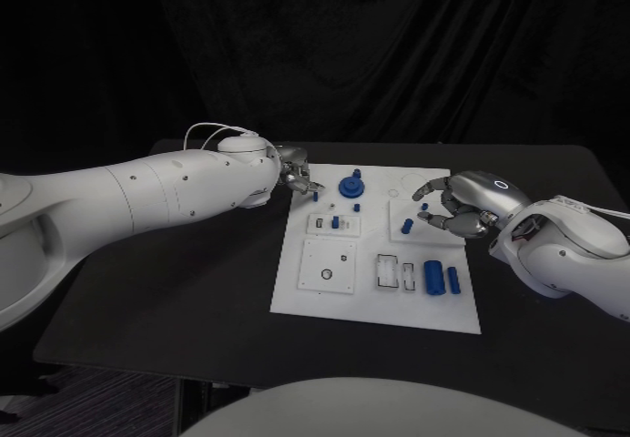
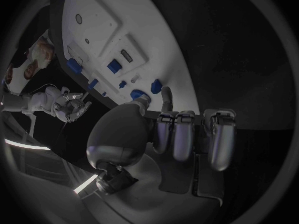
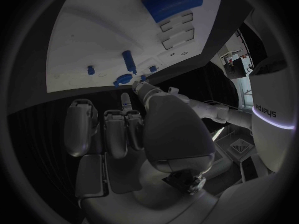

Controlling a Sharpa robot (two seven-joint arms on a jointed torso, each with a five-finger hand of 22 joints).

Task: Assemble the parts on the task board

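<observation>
The white task board [image 1: 296,289] lies in the middle of the black table. A round blue part [image 1: 352,187] stands at the board's far end, and my left hand [image 1: 299,173] hovers just left of it with its fingers [image 2: 186,134] curled in and nothing seen in them. The same blue part [image 2: 138,94] lies just past that hand's thumb. My right hand [image 1: 460,205] hangs over the board's right edge, its fingers arched with a gap to the thumb. Small blue pieces [image 1: 407,226] lie just beyond its fingertips. Two longer blue pieces [image 1: 442,277] lie at the near right.
A small blue peg stands in a block left of centre. White inset plates with slots [image 1: 390,271] fill the board's near half. Black table surface [image 1: 184,282] stretches round the board on all sides.
</observation>
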